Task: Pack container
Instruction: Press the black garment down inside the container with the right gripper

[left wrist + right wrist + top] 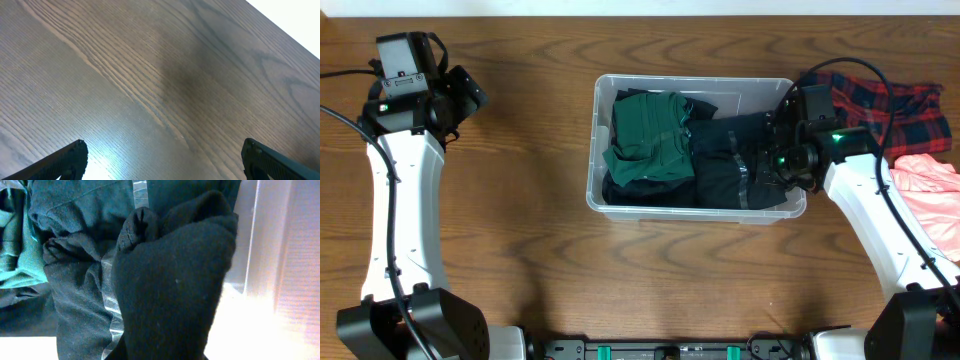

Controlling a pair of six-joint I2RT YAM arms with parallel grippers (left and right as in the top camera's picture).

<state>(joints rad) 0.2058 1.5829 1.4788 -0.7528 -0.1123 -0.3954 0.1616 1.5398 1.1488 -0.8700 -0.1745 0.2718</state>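
The clear plastic container (690, 80) sits at the table's middle right. It holds a folded green garment (645, 135) on the left and dark garments (730, 165) on the right. My right gripper (777, 150) is down at the container's right end. In the right wrist view a bunched black garment (170, 280) rises from my jaws and hides both fingers, beside the clear container wall (250, 240). The green garment (12, 245) shows at the left edge. My left gripper (460, 95) is open and empty over bare wood (163, 150) at the far left.
A red and dark plaid cloth (890, 105) and a pink cloth (930, 195) lie on the table to the right of the container, behind and beside my right arm. A dark garment in the container has a shiny strip (112, 305).
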